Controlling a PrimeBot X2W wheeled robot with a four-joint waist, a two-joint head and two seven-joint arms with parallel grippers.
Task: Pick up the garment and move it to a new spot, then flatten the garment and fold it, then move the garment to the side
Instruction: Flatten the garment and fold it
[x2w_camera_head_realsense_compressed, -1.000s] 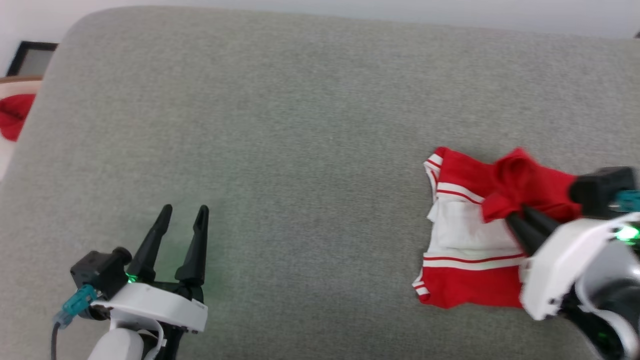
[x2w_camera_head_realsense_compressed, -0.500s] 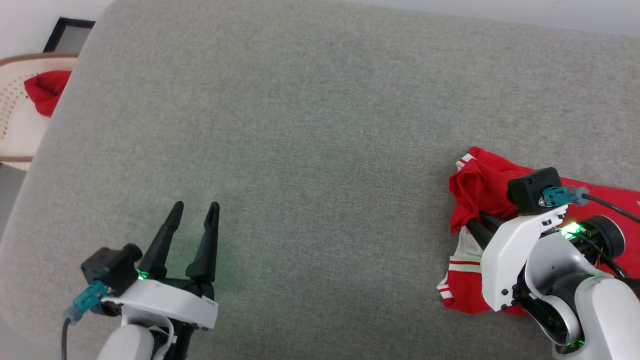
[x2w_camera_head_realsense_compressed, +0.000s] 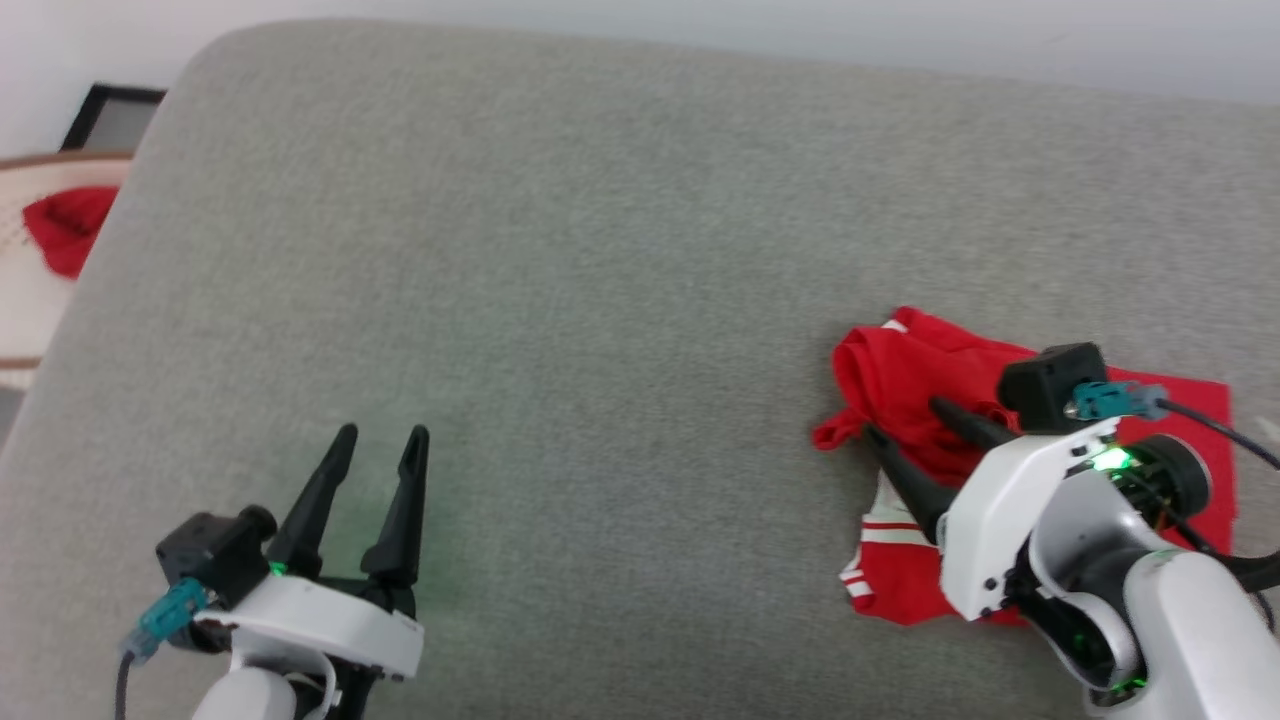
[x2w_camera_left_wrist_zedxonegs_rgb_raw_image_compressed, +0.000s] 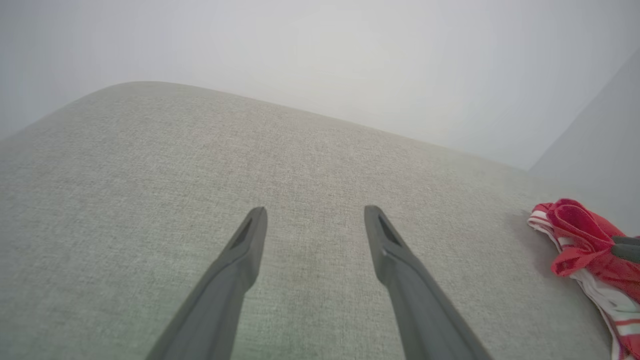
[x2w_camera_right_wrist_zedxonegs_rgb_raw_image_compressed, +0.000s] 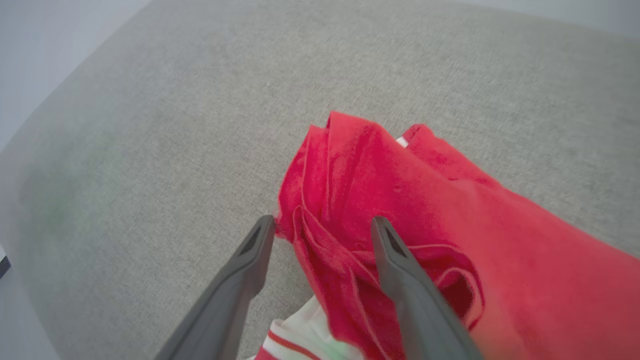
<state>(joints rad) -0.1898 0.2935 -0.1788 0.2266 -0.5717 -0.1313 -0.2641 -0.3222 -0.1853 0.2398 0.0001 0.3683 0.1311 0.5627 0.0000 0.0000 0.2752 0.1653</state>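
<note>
Straddling a bunched red fold of the garment (x2w_camera_head_realsense_compressed: 900, 365), at the right of the grey cushion (x2w_camera_head_realsense_compressed: 600, 300), with the right claw (x2w_camera_head_realsense_compressed: 903, 418) spread wide. Holding the left claw (x2w_camera_head_realsense_compressed: 382, 432) spread too, over bare cushion at near left, well apart from the garment.

Free run over grey cushion (x2w_camera_head_realsense_compressed: 620, 300) from left edge past middle; near right edge, barred by crumpled garment (x2w_camera_head_realsense_compressed: 893, 365) and right gripper (x2w_camera_head_realsense_compressed: 902, 416)

Home setting: grey upholstered cushion (x2w_camera_head_realsense_compressed: 560, 260)
</note>
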